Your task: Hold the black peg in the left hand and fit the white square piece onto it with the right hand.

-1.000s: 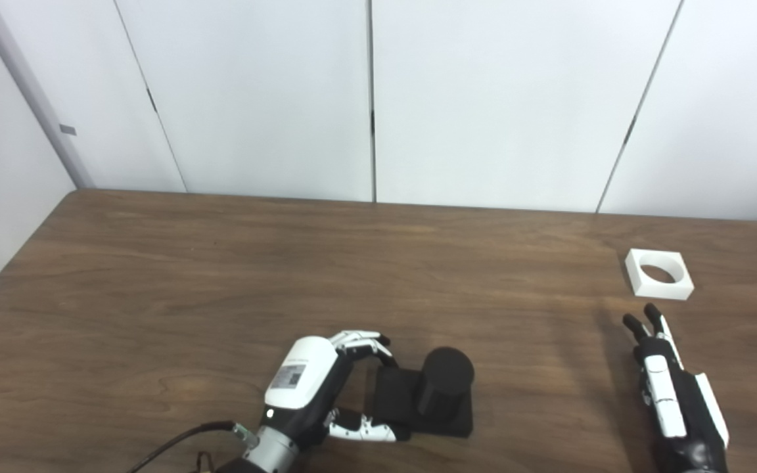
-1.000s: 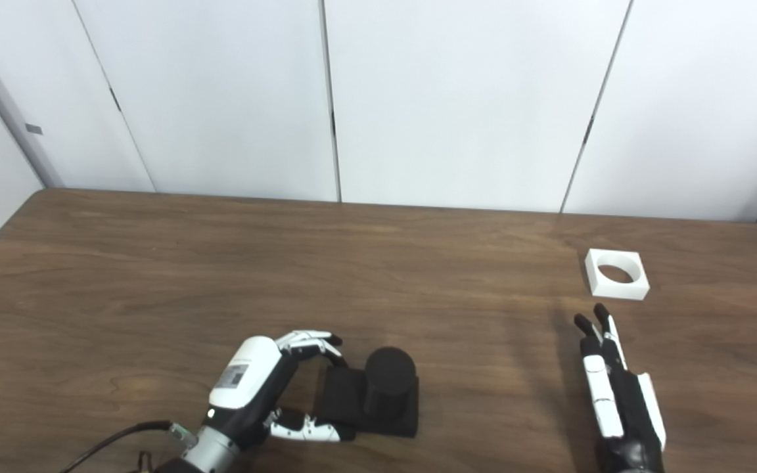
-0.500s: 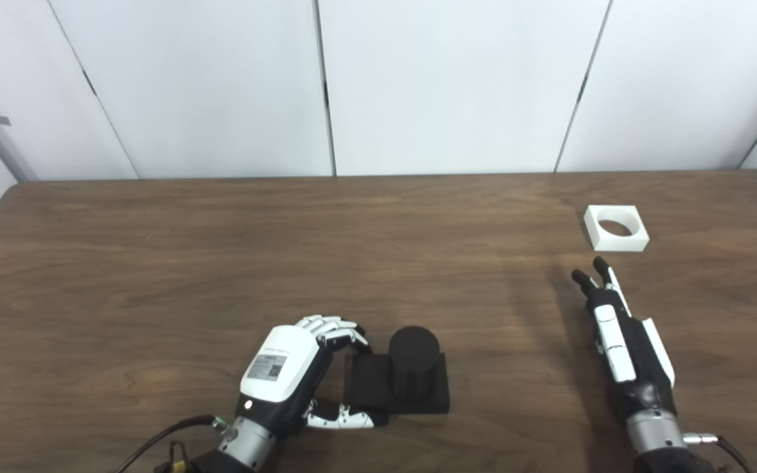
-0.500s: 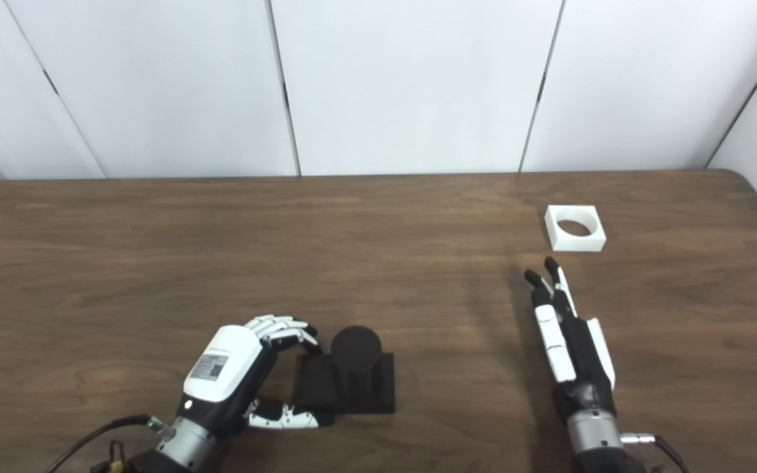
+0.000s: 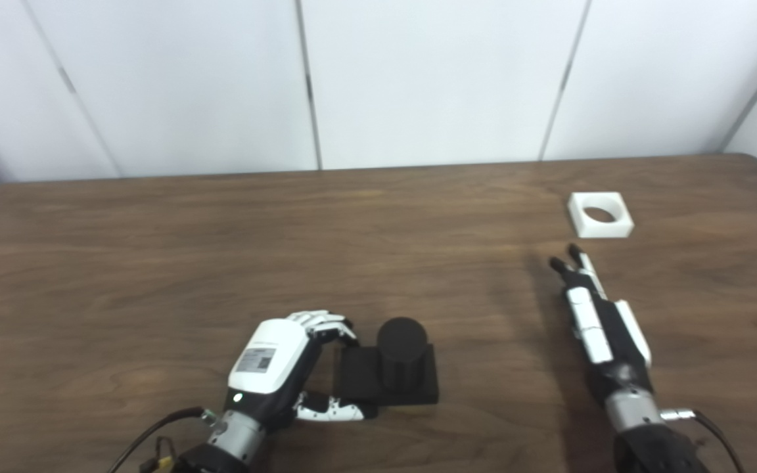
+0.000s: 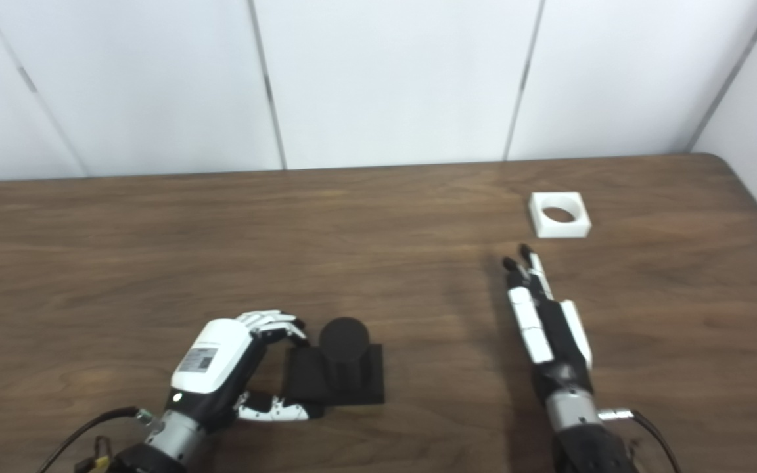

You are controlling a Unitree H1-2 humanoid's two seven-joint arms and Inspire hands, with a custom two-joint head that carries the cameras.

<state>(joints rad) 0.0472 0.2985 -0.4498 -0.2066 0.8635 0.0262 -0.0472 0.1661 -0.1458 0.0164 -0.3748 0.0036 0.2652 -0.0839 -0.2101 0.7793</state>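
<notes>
The black peg (image 5: 402, 343) is a short upright cylinder on a flat black square base (image 5: 356, 379), standing on the table near the front. My left hand (image 5: 275, 360) is at the base's left edge, with fingers (image 5: 327, 323) curled over its far corner and the thumb (image 5: 332, 412) along its near side, pinching it. The white square piece (image 5: 600, 214), with a round hole, lies flat at the far right. My right hand (image 5: 600, 323) lies stretched out and open, its fingertips (image 5: 566, 257) pointing at the piece and stopping short of it.
The brown wooden table (image 5: 155, 263) runs back to a white panelled wall (image 5: 418, 79). Its rounded right corner (image 6: 723, 161) shows just beyond the white piece. A cable (image 5: 155, 430) trails from my left wrist at the bottom edge.
The whole picture has shifted, so the camera has turned right and down. My left fingers sit a little wider on the base. The right hand stays flat, short of the white piece.
</notes>
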